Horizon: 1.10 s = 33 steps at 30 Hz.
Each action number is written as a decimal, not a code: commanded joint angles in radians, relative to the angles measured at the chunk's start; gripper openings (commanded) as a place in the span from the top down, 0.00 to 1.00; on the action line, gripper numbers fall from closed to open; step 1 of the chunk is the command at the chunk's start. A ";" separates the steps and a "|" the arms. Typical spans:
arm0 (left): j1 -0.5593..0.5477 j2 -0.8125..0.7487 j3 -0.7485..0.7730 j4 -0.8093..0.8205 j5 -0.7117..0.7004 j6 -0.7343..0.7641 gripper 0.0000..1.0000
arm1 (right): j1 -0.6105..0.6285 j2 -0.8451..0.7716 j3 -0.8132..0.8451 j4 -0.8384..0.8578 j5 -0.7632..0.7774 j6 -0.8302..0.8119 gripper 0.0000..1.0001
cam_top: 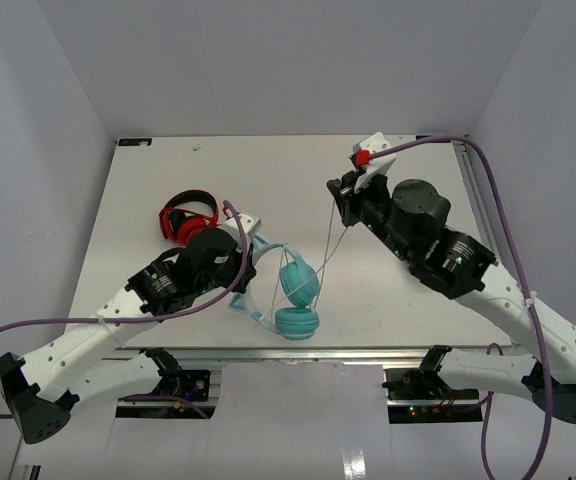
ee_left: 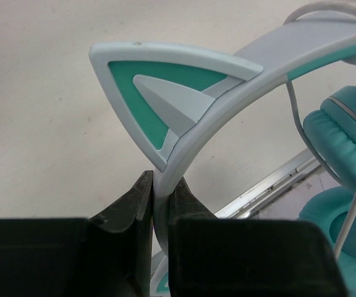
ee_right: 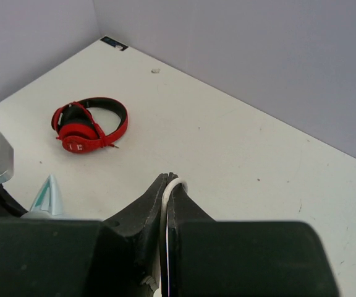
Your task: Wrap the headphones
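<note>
The bench (cam_top: 268, 180) is a plain white top, a bit scuffed, with a metal rail (cam_top: 368, 352) along the front edge and a small black label (cam_top: 133, 142) at the back-left corner. The red-and-black headphones (cam_top: 188, 220) lie flat on the left side. The teal headphones (cam_top: 296, 322) hang near the front edge, and I can't tell if the lower cup touches.

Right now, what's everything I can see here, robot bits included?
teal plastic over-ear headphones with cat ears: one, teal and pale grey, near-centre of the table, band in the left gripper
thin white cord: one, white, running from the teal cups to the right gripper
red-and-black headphones: one, red and black, lying on the table's left
white table: one, white, under everything
left gripper: one, black, shut on the headband
right gripper: one, black, shut on the cord
</note>
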 commanded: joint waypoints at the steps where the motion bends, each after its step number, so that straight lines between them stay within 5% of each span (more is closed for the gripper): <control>1: 0.000 -0.028 -0.008 0.084 0.211 0.048 1.00 | -0.064 0.063 0.079 0.063 -0.154 -0.042 0.92; 21: 0.000 -0.094 -0.032 0.127 0.395 0.097 1.00 | -0.245 0.198 0.176 0.081 -0.509 0.006 0.92; 26: 0.000 -0.006 0.008 0.100 0.338 0.111 1.00 | -0.248 0.291 0.354 -0.059 -0.613 -0.021 0.92; 33: 0.000 0.105 0.035 0.064 0.223 0.096 1.00 | -0.247 0.304 0.383 -0.130 -0.745 -0.022 0.92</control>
